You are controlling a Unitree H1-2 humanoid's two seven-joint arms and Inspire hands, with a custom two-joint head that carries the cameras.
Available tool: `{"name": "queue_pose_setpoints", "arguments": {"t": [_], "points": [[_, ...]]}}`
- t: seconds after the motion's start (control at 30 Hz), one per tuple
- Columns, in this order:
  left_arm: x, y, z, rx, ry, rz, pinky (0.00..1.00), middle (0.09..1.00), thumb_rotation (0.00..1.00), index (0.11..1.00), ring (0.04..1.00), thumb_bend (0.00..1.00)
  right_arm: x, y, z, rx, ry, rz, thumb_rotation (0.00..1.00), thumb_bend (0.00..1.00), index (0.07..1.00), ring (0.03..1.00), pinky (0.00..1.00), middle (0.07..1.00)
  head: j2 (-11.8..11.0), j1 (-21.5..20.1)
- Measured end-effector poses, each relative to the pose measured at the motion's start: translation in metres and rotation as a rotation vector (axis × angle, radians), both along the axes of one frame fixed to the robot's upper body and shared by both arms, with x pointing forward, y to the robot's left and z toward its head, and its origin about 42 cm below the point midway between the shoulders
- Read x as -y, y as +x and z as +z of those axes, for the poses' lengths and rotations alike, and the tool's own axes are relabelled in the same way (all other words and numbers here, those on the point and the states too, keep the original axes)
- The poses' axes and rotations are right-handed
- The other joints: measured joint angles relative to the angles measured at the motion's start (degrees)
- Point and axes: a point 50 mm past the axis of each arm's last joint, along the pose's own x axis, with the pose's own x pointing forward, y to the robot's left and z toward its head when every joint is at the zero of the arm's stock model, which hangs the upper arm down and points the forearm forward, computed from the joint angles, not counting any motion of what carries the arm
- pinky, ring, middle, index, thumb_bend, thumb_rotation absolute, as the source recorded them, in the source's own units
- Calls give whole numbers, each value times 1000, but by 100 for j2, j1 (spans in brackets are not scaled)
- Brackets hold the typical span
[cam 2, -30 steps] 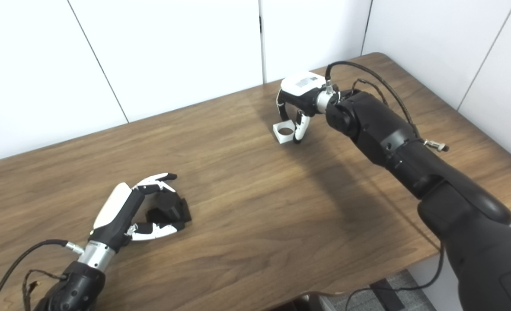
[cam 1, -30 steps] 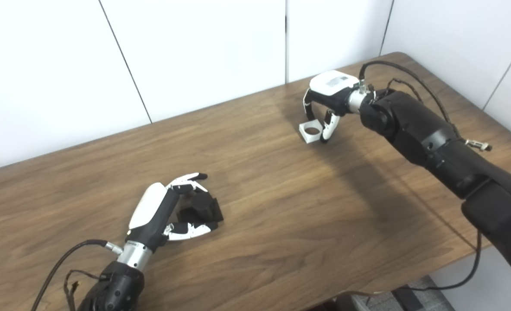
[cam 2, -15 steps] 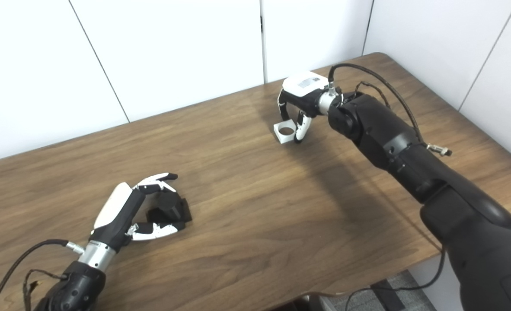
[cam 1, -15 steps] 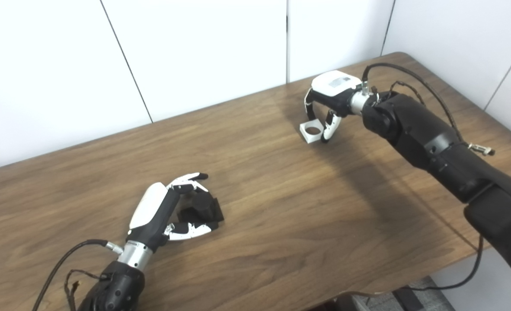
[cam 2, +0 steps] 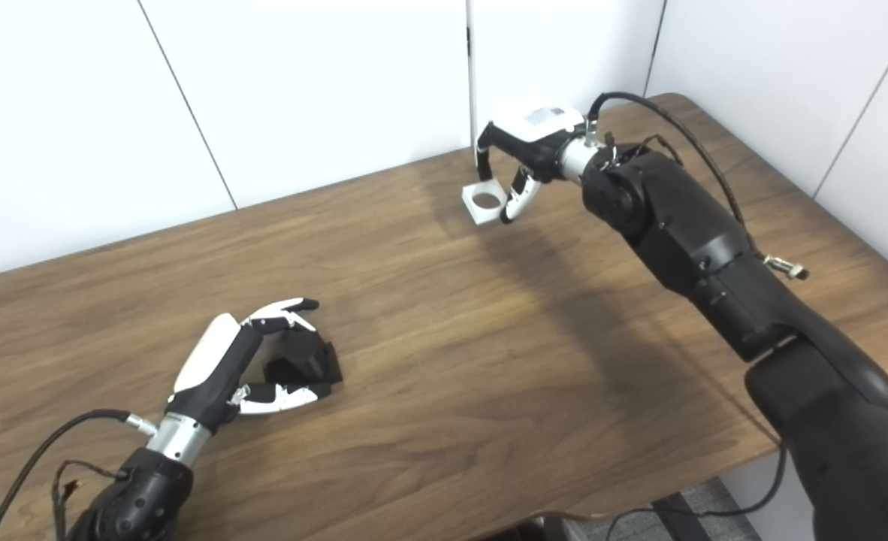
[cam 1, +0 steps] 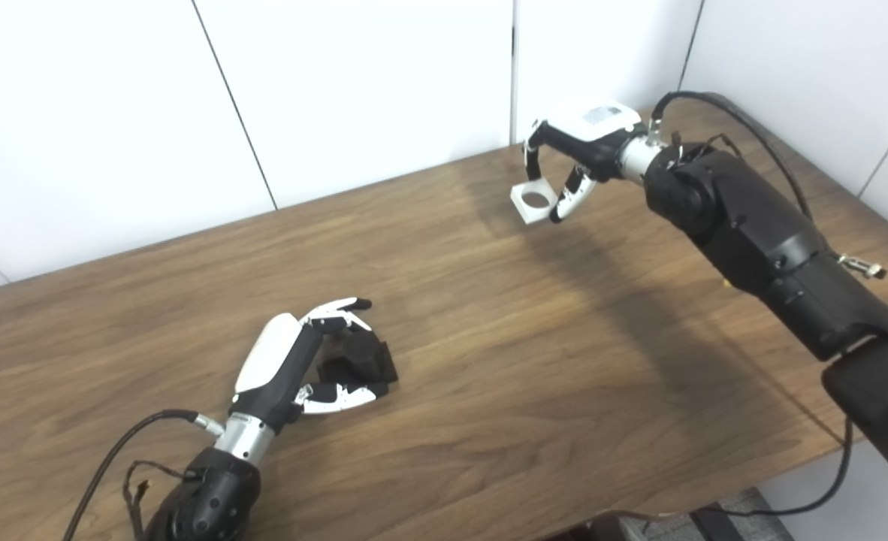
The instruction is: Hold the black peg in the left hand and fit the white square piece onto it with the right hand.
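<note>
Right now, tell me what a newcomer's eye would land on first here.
First, the right hand at the far side of the table, pinching the white piece with its round hole showing; it seems to hang clear of the wood. Next, the left hand near the front left, curled around the black peg, which rests on the table.

Mounted side by side at head height, angled down across the wooden table (cam 1: 489,315) toward the white wall panels (cam 2: 301,90). Medium range. Nearly full overlap; right eye view offset slightly rightward.
</note>
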Motion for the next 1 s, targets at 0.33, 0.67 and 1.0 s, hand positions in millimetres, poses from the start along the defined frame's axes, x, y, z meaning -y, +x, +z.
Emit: {"name": "queue_pose_setpoints", "arguments": {"t": [0.33,0.67,1.0], "points": [[5,0,-1,3,-3,4,739,833,71,489,860,523,-24,-13,29,42,18,111,138,523,480,879,937,763,0,281],[13,1,0,-2,2,22,731,838,71,489,862,523,-38,-25,42,2,70,209,138,521,479,884,901,777,132,1185],[25,1,0,-2,-7,46,716,828,69,489,855,523,-57,-39,52,-19,101,308,136,521,479,862,820,762,176,1836]]}}
